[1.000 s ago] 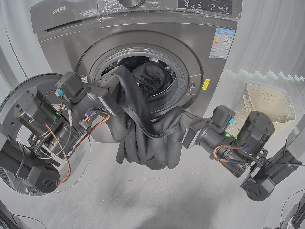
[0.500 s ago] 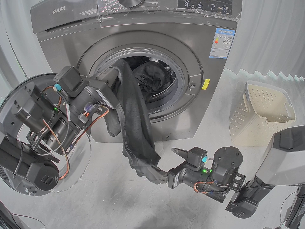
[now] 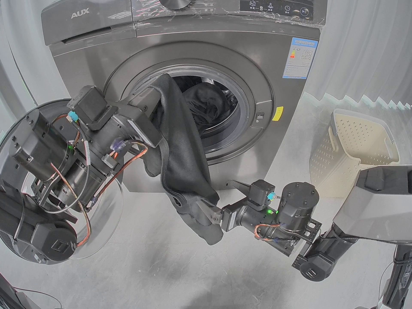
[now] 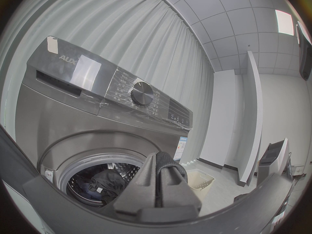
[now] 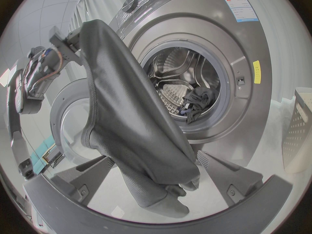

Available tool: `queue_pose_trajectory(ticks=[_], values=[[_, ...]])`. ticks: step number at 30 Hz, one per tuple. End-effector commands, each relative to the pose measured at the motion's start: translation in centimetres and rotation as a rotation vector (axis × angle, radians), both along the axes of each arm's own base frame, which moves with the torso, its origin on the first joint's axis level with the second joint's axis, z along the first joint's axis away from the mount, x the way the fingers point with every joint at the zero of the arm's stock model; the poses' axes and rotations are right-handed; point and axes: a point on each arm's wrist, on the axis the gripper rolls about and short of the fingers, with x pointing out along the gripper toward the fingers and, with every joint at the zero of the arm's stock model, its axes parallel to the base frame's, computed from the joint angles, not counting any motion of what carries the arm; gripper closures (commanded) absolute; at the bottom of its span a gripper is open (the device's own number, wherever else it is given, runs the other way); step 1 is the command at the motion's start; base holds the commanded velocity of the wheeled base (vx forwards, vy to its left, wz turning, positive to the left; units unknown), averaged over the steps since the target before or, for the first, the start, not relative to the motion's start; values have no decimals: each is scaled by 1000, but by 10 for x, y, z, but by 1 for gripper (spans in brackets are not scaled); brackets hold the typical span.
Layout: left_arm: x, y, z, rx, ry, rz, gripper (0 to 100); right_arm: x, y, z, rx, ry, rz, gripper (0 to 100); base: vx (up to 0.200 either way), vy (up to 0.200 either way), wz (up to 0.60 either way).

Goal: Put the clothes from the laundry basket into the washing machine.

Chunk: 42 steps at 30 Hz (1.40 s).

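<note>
Down and then back up a little has gone the right gripper (image 5: 155,160): a second ago that arm was raised by the lower rim of the drum opening with cloth draped over it. It then dropped low to the hanging end of the cloth, and now it has crept closer to the machine. Its fingers (image 5: 224,176) stand wide apart, with the bottom of the dark garment (image 3: 180,151) hanging loose between them and nothing gripped. Further up, the left gripper (image 4: 156,160) is clamped on the garment's top edge and has barely shifted, holding it at the upper left of the opening. From there the cloth falls in one long drape down the front of the washing machine (image 3: 240,61), outside the drum. Other dark clothes (image 3: 206,104) already lie inside. The door (image 5: 65,91) is swung open to the left, and the laundry basket (image 3: 365,151) stands on the floor well off to the right. To my eye the right arm let go in order to take the trailing end from below. Its next job would be to close on that hem and lift it in, since the tail could otherwise catch on the rim.
</note>
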Motion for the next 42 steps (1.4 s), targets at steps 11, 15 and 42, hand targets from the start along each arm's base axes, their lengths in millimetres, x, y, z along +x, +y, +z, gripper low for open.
queue_pose_trajectory(ticks=[11, 15, 42], values=[[-15, -5, 2, 3, -8, -54, 100, 52, 27, -27, 20, -53, 23, 0, 0, 0, 0], [-17, -6, 3, 2, -10, -60, 100, 66, 34, -34, 30, -72, 15, 0, 0, 0, 0], [2, 18, -13, 37, 54, 46, 100, 50, -15, 33, 118, -149, -101, 100, 0, 0, 0]])
